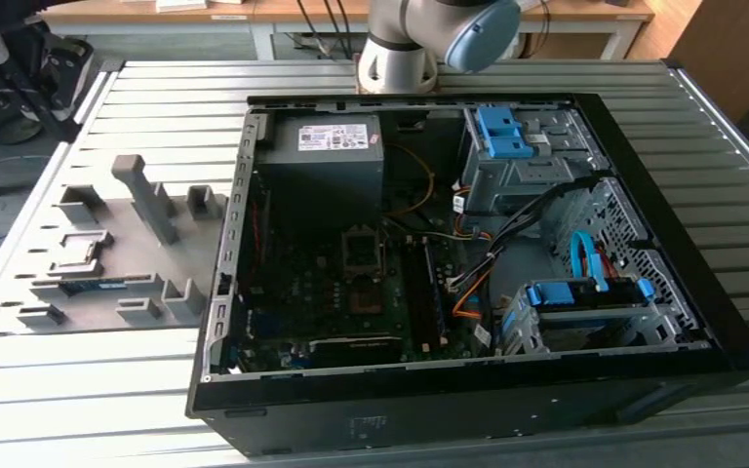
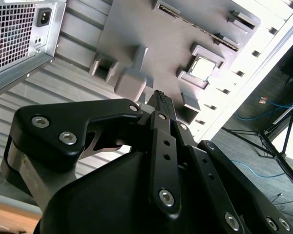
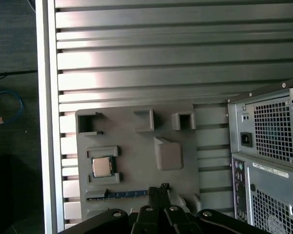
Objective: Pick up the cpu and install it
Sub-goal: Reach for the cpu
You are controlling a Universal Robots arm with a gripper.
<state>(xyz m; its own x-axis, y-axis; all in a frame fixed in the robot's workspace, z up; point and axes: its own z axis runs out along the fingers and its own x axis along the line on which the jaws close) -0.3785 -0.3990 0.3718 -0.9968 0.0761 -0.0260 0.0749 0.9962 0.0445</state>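
In the exterior view an open computer case lies on a slatted metal table, with a grey fixture plate just beside it on the exterior view's left. A blue-green memory stick sits in a slot on that plate. The power supply in the case carries a white label, its print too small to read.

In the second wrist view the gripper hangs over the plate, fingertips drawn together with nothing between them. The cpu lies apart from it, flat in a square nest on the plate, silvery top up.

In the first wrist view the cpu is square, so it has no long axis; its edges run parallel to the plate's edges. No writing on it can be made out. The stick lies alongside the nest — near the fingertips.
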